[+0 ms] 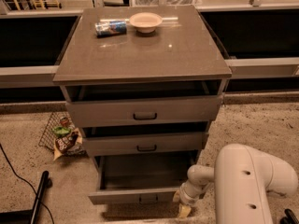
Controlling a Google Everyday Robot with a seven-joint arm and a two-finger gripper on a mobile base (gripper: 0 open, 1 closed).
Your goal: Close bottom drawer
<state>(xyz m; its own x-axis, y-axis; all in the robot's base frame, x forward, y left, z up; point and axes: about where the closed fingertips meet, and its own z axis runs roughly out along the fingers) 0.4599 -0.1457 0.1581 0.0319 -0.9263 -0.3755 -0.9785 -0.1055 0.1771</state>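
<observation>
The bottom drawer (135, 196) is a grey flat-fronted drawer with a small dark pull handle (148, 199). It is pulled far out of the cabinet (142, 55), and its inside looks empty. The two drawers above it, the top one (144, 111) and the middle one (145, 143), stand slightly out. My gripper (183, 208) is at the end of the white arm (247, 181), low at the right end of the bottom drawer's front, close to or touching it.
On the cabinet top lie a pale bowl (145, 21) and a can on its side (111, 28). A wire basket with snack bags (63, 136) sits on the floor at the left. A black cable and pole (37, 197) lie at the lower left.
</observation>
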